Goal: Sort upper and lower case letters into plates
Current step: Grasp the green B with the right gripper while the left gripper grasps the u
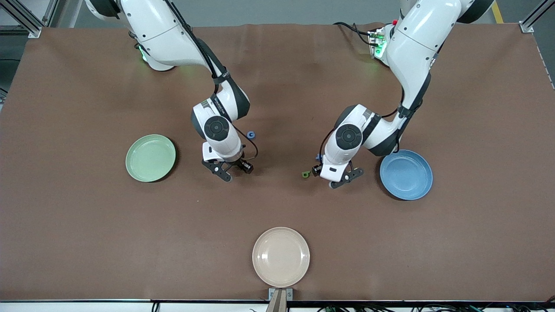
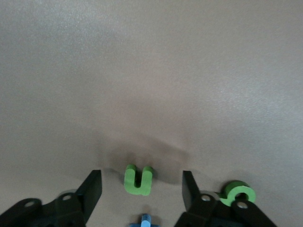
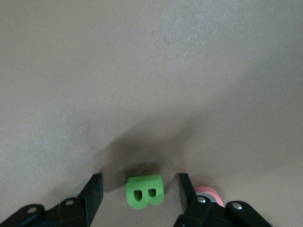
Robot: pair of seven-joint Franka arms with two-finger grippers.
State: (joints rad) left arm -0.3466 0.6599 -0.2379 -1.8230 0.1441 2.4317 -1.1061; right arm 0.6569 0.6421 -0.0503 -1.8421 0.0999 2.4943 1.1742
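Observation:
My left gripper (image 1: 345,178) is open and low beside the blue plate (image 1: 406,174). In the left wrist view its gripper (image 2: 141,175) straddles a small green u-shaped letter (image 2: 138,179) without touching it. A blue letter (image 2: 147,221) and a round green letter (image 2: 236,193) lie close by; the green one also shows in the front view (image 1: 306,174). My right gripper (image 1: 234,171) is open, between the pale green plate (image 1: 150,157) and the table's middle. In the right wrist view its gripper (image 3: 140,177) straddles a green B (image 3: 144,191), with a pink-red letter (image 3: 208,193) beside it.
A blue G (image 1: 250,134) lies on the brown cloth, farther from the front camera than my right gripper. A cream-beige plate (image 1: 281,257) sits at the table's front edge. Both plates hold nothing.

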